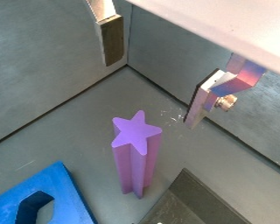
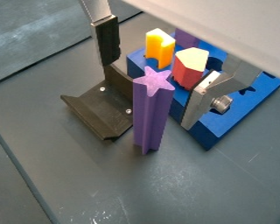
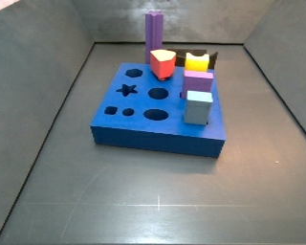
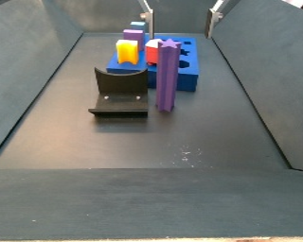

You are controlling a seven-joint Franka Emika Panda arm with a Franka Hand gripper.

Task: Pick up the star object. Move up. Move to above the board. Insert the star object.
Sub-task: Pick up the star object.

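Star object upright on floor below open gripper.

The dark grey floor carried three things in a side view: the star object stood upright near the middle, the fixture sat just left of it, and the board lay just beyond. The gripper hung open above the star object, touching nothing.

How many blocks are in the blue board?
4: red block, yellow block, purple cube, grey-blue block, along two edges of the board. None seem hidden. The gripper hovers open above the star object.
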